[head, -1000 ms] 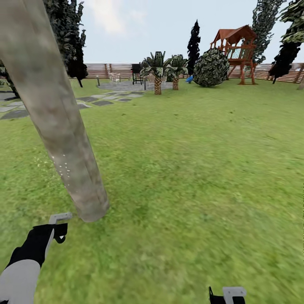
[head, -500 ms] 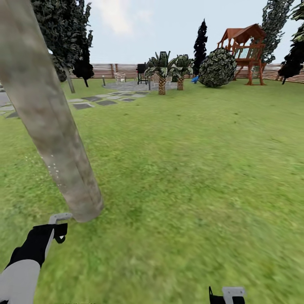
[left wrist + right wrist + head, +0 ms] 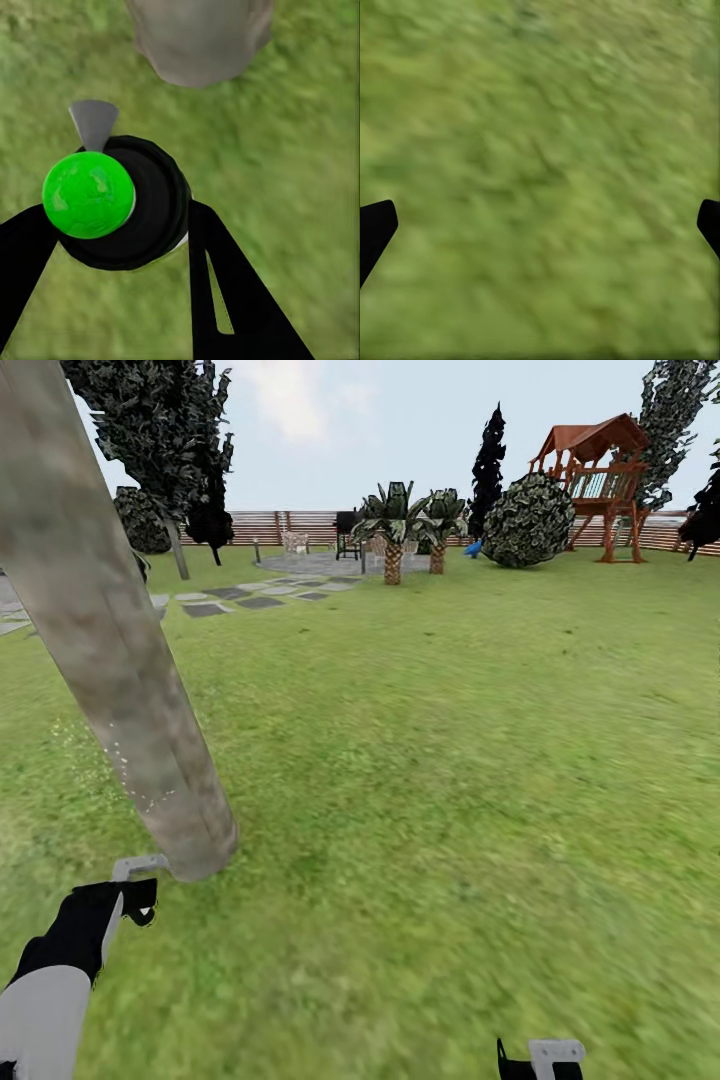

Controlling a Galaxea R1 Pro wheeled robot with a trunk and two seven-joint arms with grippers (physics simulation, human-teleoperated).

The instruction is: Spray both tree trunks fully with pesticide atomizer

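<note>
A thick beige-grey tree trunk [image 3: 120,680] leans across the left of the head view, with its base in the grass. Tiny white specks of pesticide [image 3: 128,768] dot its lower part. My left gripper [image 3: 125,905] is just in front of the trunk's base, shut on the pesticide atomizer [image 3: 138,866]. In the left wrist view the atomizer [image 3: 124,206] is black with a green cap and a grey nozzle, held between my fingers [image 3: 225,292], its nozzle towards the tree trunk [image 3: 199,37]. My right gripper [image 3: 540,225] hangs open over bare grass. A second tall pale-trunked tree [image 3: 178,545] stands far back left.
Green lawn [image 3: 450,760] stretches ahead and to the right. Far back stand grey paving slabs [image 3: 230,598], two small palms [image 3: 393,555], a round bush [image 3: 530,520], a wooden play tower [image 3: 600,480] and the slatted fence [image 3: 300,525].
The whole head view has shifted, so the background sits further right and the trunk further left. The specks on the trunk reach a little wider. Both grippers keep their state.
</note>
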